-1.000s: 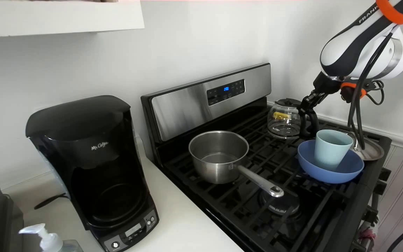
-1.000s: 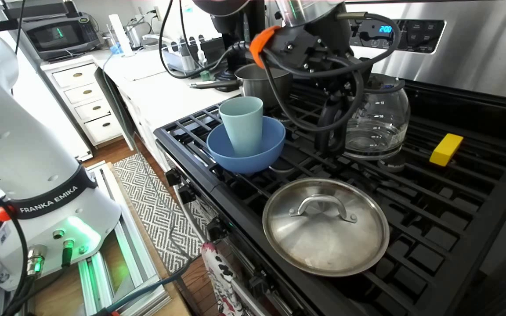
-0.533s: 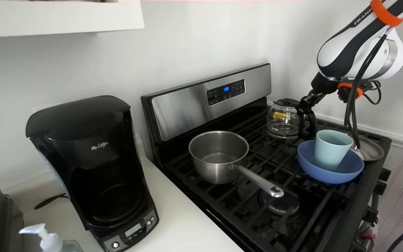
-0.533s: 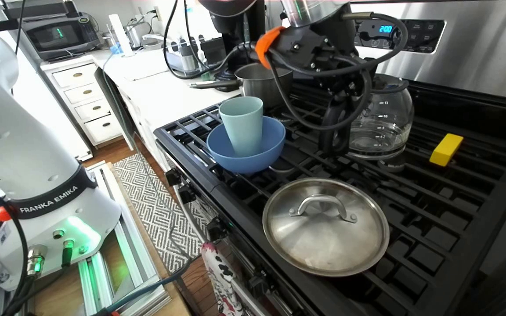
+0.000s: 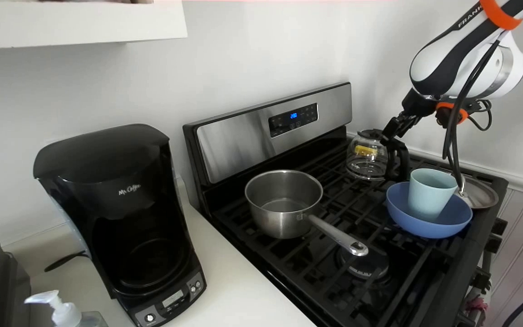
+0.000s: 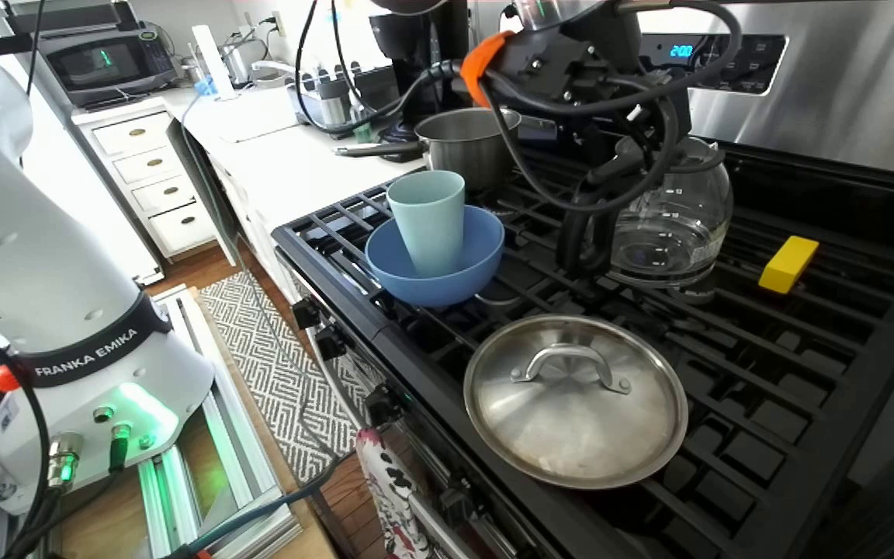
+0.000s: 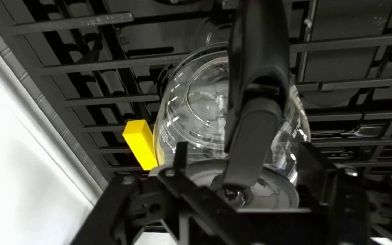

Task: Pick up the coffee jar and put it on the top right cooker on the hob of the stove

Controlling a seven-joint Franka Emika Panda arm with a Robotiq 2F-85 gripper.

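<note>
End effector (image 7: 244, 146) spread; bowl (image 6: 435, 293) holds cup (image 6: 431, 225).

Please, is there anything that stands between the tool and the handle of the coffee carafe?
Nothing visible does. In the wrist view, the handle of the carafe shows between the spread fingers of the tool. The yellow block lies apart from the carafe, outside that gap.

The clear glass coffee jar (image 5: 367, 161) stands on the stove (image 5: 361, 212).
</note>
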